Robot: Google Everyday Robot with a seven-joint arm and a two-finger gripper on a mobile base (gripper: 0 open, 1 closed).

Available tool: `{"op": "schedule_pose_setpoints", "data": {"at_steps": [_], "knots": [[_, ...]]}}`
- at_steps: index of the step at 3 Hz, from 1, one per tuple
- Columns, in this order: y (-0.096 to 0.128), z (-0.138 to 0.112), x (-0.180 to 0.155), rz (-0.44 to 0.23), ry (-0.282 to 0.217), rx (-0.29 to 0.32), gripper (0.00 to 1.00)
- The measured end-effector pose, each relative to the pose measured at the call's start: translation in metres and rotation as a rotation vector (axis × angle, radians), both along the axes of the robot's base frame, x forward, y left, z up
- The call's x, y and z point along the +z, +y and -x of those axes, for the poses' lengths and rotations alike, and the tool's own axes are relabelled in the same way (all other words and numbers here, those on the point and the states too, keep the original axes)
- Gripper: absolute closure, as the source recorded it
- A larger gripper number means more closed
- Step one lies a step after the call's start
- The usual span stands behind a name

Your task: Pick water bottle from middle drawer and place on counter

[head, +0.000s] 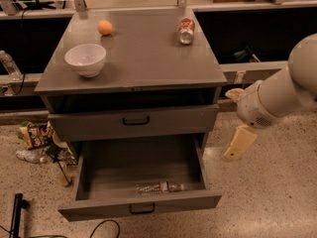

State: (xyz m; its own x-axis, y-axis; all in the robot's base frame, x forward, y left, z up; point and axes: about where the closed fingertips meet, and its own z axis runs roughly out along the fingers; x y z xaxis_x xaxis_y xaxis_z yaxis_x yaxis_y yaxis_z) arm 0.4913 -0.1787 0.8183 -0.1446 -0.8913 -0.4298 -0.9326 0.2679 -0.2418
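Observation:
The water bottle (161, 187) lies on its side near the front of the open middle drawer (99, 167), its red-and-white label band facing up. The drawer is pulled far out and has a small black handle (142, 209). The counter (143, 53) is the grey top of the cabinet above. My gripper (240, 143) hangs from the white arm (277, 93) to the right of the cabinet, level with the drawer's back right corner. It is above the floor, apart from the drawer and the bottle, and holds nothing I can see.
On the counter stand a white bowl (85, 58) at the left, an orange ball (104, 27) behind it and a red-and-white soda can (186, 30) at the back right. The drawer above (133, 122) is closed. Wrappers and litter (34, 135) lie on the floor at the left.

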Motion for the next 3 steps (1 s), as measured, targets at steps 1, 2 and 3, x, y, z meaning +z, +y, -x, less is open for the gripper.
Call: {"op": "schedule_pose_setpoints", "data": {"at_steps": [1,2,3], "knots": [[0.02,-0.029,-0.051,-0.006,-0.035,0.025,0.0],[0.045,-0.048,-0.095,-0.016,-0.017,0.081,0.0],[0.061,-0.062,-0.115,0.0,0.014,0.109,0.0]]}}
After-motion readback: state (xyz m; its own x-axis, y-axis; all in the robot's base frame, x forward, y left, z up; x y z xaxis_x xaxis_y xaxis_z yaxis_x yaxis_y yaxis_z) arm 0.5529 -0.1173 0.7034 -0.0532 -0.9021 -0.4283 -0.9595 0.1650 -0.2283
